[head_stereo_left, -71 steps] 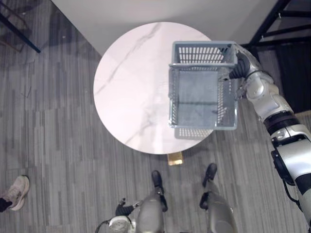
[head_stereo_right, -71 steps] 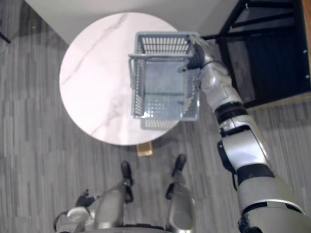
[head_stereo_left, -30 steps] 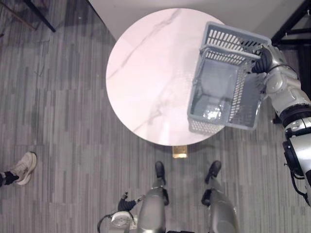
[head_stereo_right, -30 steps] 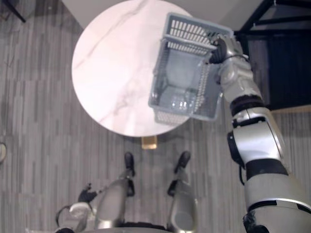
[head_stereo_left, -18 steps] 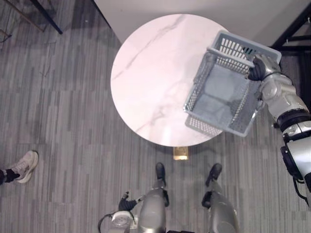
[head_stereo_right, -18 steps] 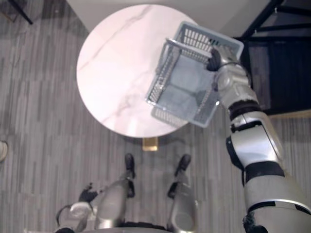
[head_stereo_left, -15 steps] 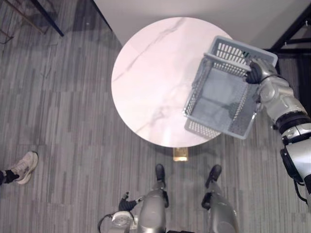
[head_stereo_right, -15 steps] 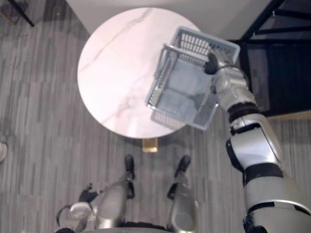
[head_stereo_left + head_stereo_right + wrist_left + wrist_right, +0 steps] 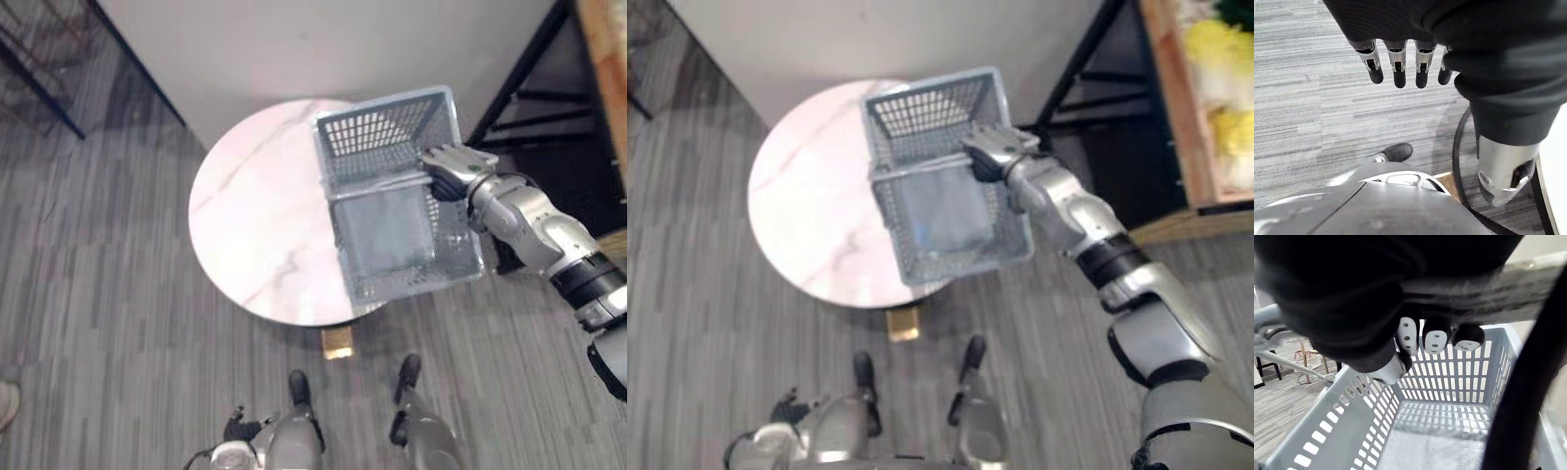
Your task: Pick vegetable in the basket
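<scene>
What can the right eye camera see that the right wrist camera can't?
The right eye view takes in the round table, the floor and a wooden shelf with yellow things on it. The right wrist view, from up close, shows fingers curled round the handle and nothing lying inside. Both show the grey basket held up by the right hand.

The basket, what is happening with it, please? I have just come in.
The robot's right hand is curled round the handle of a grey basket and holds it over the right edge of a round table. The basket looks empty, so no vegetable is in it yet. The left hand hangs low above the floor, fingers straight, holding nothing.
</scene>
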Motion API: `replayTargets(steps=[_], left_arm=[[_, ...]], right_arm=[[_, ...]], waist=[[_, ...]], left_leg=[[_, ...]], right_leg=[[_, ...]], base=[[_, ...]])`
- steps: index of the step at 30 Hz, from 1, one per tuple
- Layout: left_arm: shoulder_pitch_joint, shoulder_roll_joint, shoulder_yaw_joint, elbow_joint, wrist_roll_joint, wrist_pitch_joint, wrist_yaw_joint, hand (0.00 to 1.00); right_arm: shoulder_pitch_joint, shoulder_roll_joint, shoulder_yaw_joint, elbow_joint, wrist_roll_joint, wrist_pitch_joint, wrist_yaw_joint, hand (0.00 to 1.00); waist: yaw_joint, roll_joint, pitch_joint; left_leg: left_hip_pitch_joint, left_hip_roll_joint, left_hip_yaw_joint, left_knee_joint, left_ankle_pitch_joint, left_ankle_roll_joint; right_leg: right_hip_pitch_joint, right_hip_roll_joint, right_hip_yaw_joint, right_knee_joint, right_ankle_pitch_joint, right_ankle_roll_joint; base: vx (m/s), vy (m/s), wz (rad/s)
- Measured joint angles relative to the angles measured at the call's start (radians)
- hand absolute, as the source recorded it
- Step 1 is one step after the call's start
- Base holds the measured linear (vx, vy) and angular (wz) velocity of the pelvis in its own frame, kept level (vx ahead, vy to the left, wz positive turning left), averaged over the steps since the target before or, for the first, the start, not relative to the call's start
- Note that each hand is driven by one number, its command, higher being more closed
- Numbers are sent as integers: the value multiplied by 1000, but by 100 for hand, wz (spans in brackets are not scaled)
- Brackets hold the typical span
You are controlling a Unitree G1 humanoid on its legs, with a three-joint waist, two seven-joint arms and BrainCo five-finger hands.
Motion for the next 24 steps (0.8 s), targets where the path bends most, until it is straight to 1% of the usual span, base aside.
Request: replayTargets(steps=[2, 4, 5, 6, 7, 10, 12, 14, 16, 17, 19, 24], left_arm=[[15, 2, 13, 14, 6, 1, -10, 0], [20, 1, 19, 25, 8, 5, -12, 0], [26, 0, 20, 28, 26, 12, -12, 0], [32, -1, 20, 29, 40, 13, -13, 0], [33, -1, 21, 32, 44, 13, -14, 0], [50, -3, 28, 35, 62, 14, -21, 0], [54, -5, 27, 35, 76, 14, -29, 0], [60, -7, 28, 35, 77, 14, -30, 0], [70, -8, 27, 36, 78, 14, -31, 0], [73, -8, 27, 37, 79, 15, -31, 0], [84, -12, 25, 48, 84, 15, -32, 0], [99, -17, 20, 64, 122, 13, -37, 0]], right_arm=[[59, -38, 0, -67, 16, -21, 6, 100], [129, -92, -2, -146, 32, -37, 19, 100], [182, -128, -3, -191, 47, -46, 24, 100], [231, -159, -4, -225, 55, -65, 31, 100], [254, -173, -4, -240, 56, -72, 34, 100], [369, -224, -12, -289, 65, -111, 60, 100], [455, -248, -48, -299, 65, -132, 65, 100], [506, -262, -81, -308, 64, -140, 69, 100], [578, -269, -144, -317, 62, -147, 69, 100], [599, -269, -162, -319, 62, -148, 69, 100], [696, -270, -211, -320, 60, -146, 60, 100], [853, -263, -245, -302, 46, -148, 43, 100]], waist=[[-12, -8, -28], [-19, -8, -45], [-25, -7, -60], [-26, -7, -70], [-26, -6, -74], [-43, -5, -89], [-44, -1, -99], [-47, 1, -102], [-61, 2, -104], [-64, 4, -108], [-71, 11, -136], [-75, 28, -169]], left_leg=[[16, 2, 16, -1, -5, -4], [32, 3, 25, -1, -9, -6], [36, 3, 30, -1, -11, -7], [45, 3, 43, -3, -12, -8], [50, 3, 48, -3, -14, -9], [64, 2, 67, -14, -15, -10], [74, 3, 76, -21, -14, -10], [82, 3, 86, -22, -15, -12], [96, 2, 105, -26, -19, -16], [97, 2, 108, -27, -20, -18], [97, 3, 117, -16, -31, -22], [100, 6, 135, 26, -63, -25]], right_leg=[[5, 4, 14, 0, 0, 0], [14, 6, 26, 0, -1, 1], [13, 8, 33, 0, -1, 1], [13, 10, 43, 0, -1, 1], [13, 11, 50, 0, -1, 1], [11, 15, 69, 0, -4, 5], [11, 19, 77, 0, -4, 6], [11, 22, 89, 0, -4, 6], [11, 26, 106, 0, -4, 6], [10, 26, 109, 0, -4, 6], [9, 28, 117, 0, -4, 6], [17, 27, 135, 0, -4, 7]], base=[[13, -4, -26], [10, -9, -21], [8, -9, -19], [13, -9, -24], [16, -9, -26], [11, -12, -19], [25, -14, -14], [28, -12, -17], [29, -12, -23], [29, -9, -17], [52, -5, -12], [43, 1, -11]])
